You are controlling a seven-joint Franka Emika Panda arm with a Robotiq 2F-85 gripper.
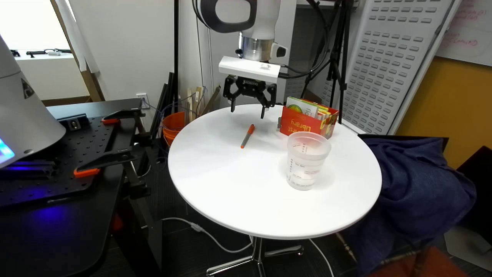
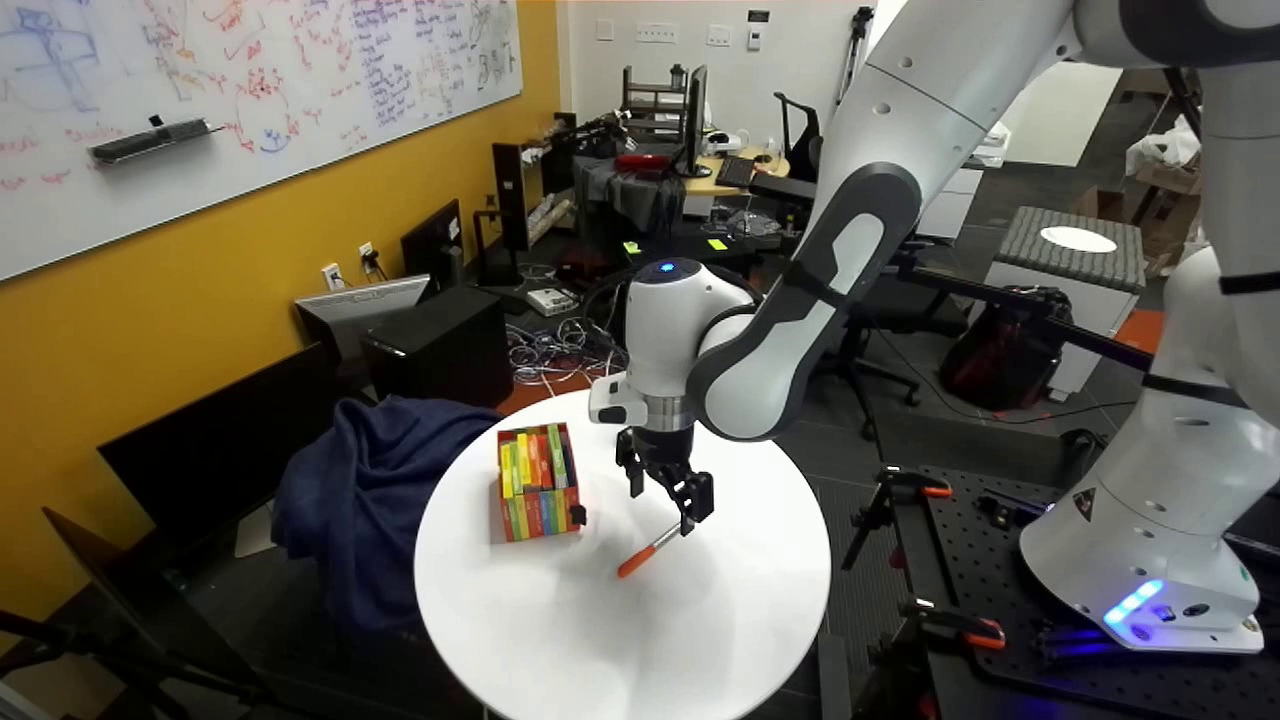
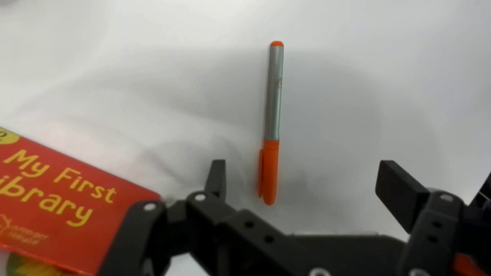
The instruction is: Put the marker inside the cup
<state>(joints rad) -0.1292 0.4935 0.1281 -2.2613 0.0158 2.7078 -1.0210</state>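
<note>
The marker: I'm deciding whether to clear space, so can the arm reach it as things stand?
Likely yes: the gripper hangs open above the table, the marker lies uncovered, and the red book box stands apart from it.

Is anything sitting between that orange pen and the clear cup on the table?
No: only bare white tabletop lies between the marker and the cup, as seen in an exterior view.

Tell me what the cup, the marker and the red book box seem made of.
The cup looks like smooth, cloudy plastic: see-through, with printed markings. The marker is likely plastic: its orange cap is smooth with a clip; the satiny grey barrel could be metal. The red book box seems smooth printed card: flat, sharp-edged panel with lettering.
</note>
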